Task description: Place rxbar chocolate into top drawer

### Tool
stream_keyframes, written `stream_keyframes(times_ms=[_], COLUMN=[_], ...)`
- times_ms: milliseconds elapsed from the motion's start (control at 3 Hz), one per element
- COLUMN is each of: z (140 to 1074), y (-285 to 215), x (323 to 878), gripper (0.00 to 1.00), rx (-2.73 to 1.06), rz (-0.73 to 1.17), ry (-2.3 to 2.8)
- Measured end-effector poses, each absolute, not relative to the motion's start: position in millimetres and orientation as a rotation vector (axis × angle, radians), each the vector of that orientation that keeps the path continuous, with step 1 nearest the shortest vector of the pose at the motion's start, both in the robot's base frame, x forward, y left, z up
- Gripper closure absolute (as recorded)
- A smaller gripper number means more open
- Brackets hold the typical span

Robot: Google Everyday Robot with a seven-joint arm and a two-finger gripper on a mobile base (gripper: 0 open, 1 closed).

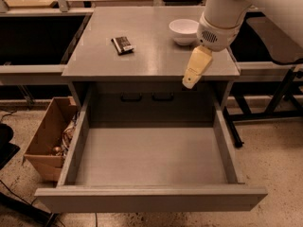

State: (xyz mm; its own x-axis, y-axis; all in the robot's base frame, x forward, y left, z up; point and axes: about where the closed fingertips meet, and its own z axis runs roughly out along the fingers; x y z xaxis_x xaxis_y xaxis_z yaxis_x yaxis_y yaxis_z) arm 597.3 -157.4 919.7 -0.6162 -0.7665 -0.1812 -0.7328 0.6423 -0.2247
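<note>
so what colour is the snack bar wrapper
Dark brown-black wrapper, camera view; gripper hangs over the table front edge.

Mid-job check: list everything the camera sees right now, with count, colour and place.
rxbar chocolate: one, dark brown, table top, left of centre.
bowl: one, white, table top, back right.
table: one, grey, above the drawer.
top drawer: one, grey, pulled open at the front.
handles: two, dark, panel behind the drawer.
cardboard box: one, brown, floor, left of the drawer.
arm: one, white, upper right.
gripper: one, cream, over the table's front right edge, apart from the bar.
</note>
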Motion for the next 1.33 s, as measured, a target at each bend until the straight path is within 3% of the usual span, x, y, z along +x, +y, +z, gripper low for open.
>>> stream_keyframes(times_ms=[667,1333], z=[924,929], y=[-126,-69], x=[717,792], gripper=[0.00,0.00], rx=[-1.010,-0.845], rz=[-0.020,0.327], ry=[2.379,2.099])
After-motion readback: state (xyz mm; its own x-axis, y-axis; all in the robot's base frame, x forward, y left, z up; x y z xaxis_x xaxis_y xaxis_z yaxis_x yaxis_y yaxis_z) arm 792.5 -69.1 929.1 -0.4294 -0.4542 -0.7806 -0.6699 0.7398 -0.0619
